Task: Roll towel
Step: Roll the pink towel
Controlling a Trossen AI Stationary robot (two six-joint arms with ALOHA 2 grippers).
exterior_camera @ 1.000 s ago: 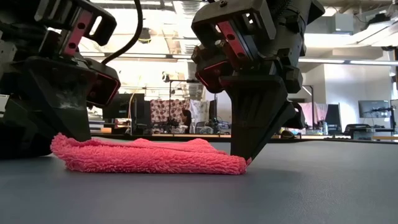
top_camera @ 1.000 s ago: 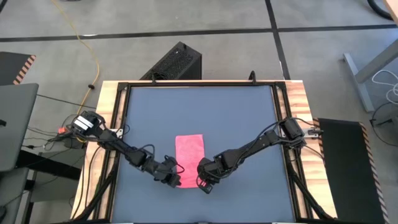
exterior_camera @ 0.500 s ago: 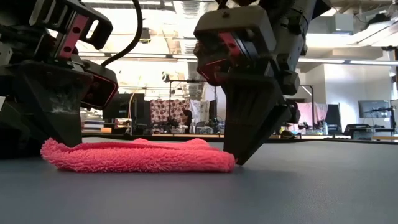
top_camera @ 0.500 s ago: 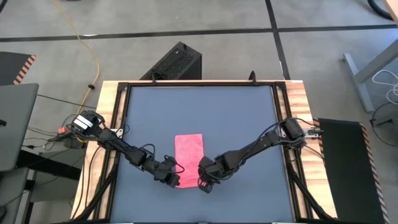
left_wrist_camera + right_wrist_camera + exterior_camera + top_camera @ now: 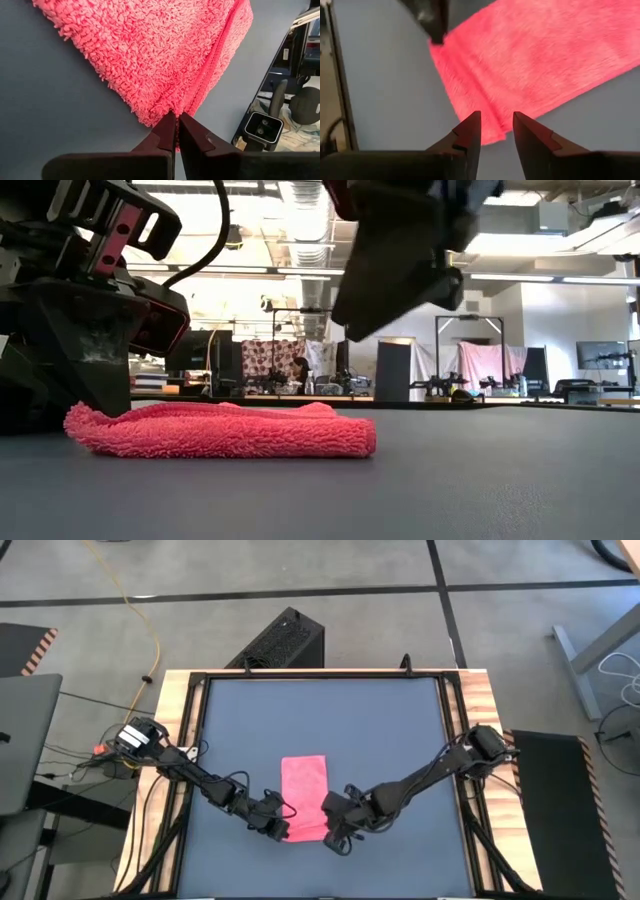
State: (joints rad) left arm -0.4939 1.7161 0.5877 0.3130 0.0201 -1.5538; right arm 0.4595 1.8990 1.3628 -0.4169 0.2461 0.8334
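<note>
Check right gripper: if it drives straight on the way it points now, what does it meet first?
Likely the towel: the open right gripper points at its near corner, lifted just clear. The left gripper stays shut on the other corner.

Towel (image 5: 306, 796): bright pink, fluffy, folded into a narrow oblong strip. Lies flat on the dark grey mat (image 5: 380, 730), low and slightly left of centre in the high view, long side running up the frame. Not rolled.

Bare mat (image 5: 380, 730) lies open around the towel (image 5: 305, 785); both grippers crowd its near end.
</note>
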